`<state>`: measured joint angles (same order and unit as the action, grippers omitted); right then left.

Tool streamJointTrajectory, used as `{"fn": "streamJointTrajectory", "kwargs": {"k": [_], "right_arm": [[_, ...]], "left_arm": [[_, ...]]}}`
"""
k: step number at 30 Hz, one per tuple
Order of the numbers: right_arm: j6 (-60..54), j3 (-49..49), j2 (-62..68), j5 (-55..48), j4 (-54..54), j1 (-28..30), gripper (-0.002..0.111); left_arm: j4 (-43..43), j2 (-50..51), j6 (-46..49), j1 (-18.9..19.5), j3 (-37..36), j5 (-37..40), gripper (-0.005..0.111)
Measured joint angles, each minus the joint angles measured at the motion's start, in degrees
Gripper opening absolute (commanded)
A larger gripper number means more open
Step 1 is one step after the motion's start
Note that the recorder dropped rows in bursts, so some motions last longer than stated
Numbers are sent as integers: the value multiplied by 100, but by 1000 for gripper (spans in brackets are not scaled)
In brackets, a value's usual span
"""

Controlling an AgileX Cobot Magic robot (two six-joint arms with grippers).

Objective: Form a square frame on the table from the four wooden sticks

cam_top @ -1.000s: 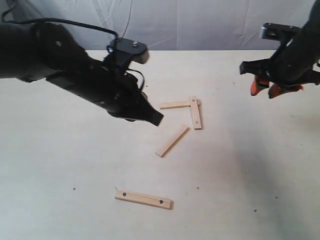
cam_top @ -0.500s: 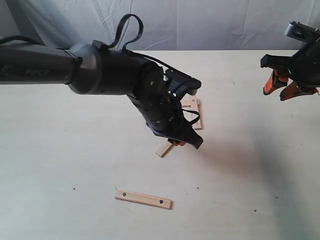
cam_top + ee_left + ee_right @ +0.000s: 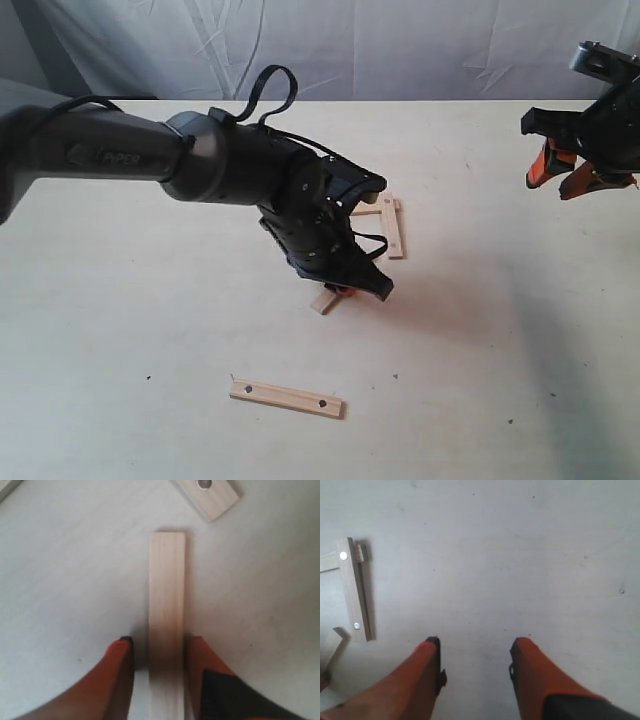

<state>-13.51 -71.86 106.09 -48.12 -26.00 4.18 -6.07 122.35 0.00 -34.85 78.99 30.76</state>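
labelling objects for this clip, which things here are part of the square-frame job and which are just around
Job: plain stick between left jaws; lone dotted stick; corner dotted stick and corner plain stick, meeting; table.
Just around: wrinkled cloth backdrop.

Dotted sticks: two. Plain sticks: two (both partly covered). Hands: two. Table: one.

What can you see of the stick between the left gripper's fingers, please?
The stick is a plain flat strip of pale wood with lengthwise grain and a square-cut end. It lies flat on the table, between the orange fingers of the left gripper: one finger looks against its edge, the other stands slightly off. Its free end stops just short of a dotted stick, not touching it.
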Motion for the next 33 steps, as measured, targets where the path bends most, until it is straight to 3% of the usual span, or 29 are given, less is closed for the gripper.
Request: {"fn": "streamJointTrajectory", "kwargs": {"k": [3, 12, 17, 33], "right_arm": [[0, 0, 0, 12, 0, 0, 45], [-85, 0, 0, 148, 0, 0, 45], [-107, 0, 0, 234, 0, 0, 45], [-110, 181, 0, 558, -58, 0, 45]], "left_arm": [[-10, 42, 89, 0, 40, 0, 1], [-104, -90, -908, 108, 510, 122, 0], [247, -414, -2016, 272, 787, -317, 0], [1209, 225, -4898, 336, 779, -726, 0]]}}
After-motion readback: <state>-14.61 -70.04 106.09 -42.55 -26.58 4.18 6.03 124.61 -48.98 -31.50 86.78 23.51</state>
